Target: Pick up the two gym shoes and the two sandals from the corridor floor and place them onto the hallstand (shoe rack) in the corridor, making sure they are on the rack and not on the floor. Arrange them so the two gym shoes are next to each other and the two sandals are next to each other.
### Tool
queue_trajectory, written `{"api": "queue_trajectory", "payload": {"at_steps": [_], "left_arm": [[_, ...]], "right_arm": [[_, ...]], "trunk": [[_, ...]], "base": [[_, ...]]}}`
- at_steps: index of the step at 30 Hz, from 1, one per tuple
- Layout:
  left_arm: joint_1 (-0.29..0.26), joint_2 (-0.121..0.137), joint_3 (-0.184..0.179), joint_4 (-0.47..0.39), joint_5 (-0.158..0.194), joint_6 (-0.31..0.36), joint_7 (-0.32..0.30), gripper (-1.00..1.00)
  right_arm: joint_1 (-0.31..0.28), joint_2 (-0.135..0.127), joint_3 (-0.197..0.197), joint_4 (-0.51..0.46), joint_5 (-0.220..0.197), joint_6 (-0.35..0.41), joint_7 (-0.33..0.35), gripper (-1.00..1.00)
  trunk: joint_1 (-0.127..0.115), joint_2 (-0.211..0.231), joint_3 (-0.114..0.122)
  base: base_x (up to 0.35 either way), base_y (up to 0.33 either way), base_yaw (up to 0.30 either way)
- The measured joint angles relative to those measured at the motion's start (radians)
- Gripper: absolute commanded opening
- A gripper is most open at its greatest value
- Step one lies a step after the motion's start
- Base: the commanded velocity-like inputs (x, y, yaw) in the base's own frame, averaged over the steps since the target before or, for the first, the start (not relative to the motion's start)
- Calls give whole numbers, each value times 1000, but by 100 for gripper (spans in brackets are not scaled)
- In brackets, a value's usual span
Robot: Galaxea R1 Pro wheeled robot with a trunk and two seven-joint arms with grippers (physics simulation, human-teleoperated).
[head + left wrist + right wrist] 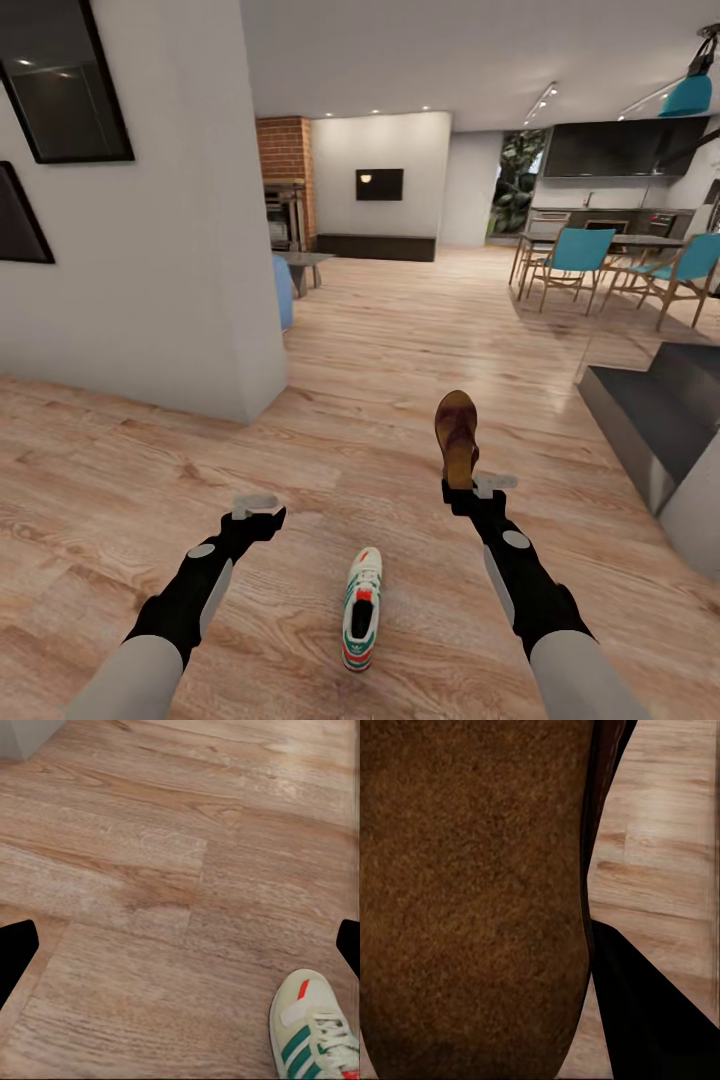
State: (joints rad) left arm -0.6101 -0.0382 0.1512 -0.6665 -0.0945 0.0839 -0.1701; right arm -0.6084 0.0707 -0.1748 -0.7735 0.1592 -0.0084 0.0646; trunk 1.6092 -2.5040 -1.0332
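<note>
The right pincer (470, 487) is pinching a dark brown sandal (457, 436) by one end, holding it lifted off the corridor floor (380, 340) so that it stands up from the fingers and shows its suede-like sole side toward the head camera. In the right wrist view the same sandal (472, 900) sits right against the lens as a broad brown grained surface, with a black finger (652, 1020) beside it and wood planks beyond. The left pincer (258, 512) hangs above the planks with its fingers spread and nothing between them; in the left wrist view its two dark fingertips (15, 952) stand well apart at the frame's sides over bare wood. One gym shoe (362, 608), white with green stripes and a red-orange tongue patch, lies on the floor between the two forearms, closer to the robot than either pincer, its toe pointing away from the robot. The left wrist view catches the toe and laces of that gym shoe (315, 1031), near the left pincer but not touching it. A white wall corner (240, 250) rises on the left side of the corridor, with dark framed panels (65, 80) hung on it. To the right is a dark grey low platform (650, 410), and farther off teal chairs (575, 255) stand around a dining table.
</note>
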Motion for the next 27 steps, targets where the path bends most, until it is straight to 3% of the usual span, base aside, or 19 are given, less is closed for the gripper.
{"api": "queue_trajectory", "payload": {"at_steps": [7, 24, 27], "left_arm": [[0, 0, 0, 0, 0, 0, 0, 100], [0, -1, 0, 5, 0, 0, 0, 100], [0, 0, 0, 4, -2, 0, 0, 100]], "right_arm": [[0, 0, 0, 1, 1, 0, 0, -100], [0, 0, 2, -2, 1, 7, 0, -100], [0, 0, 0, -41, 1, 227, -1, -100]], "trunk": [[0, 0, 0], [0, 0, 0], [0, 0, 0]], "base": [[-109, -117, 1], [-6, -6, 0], [0, 0, 0]]}}
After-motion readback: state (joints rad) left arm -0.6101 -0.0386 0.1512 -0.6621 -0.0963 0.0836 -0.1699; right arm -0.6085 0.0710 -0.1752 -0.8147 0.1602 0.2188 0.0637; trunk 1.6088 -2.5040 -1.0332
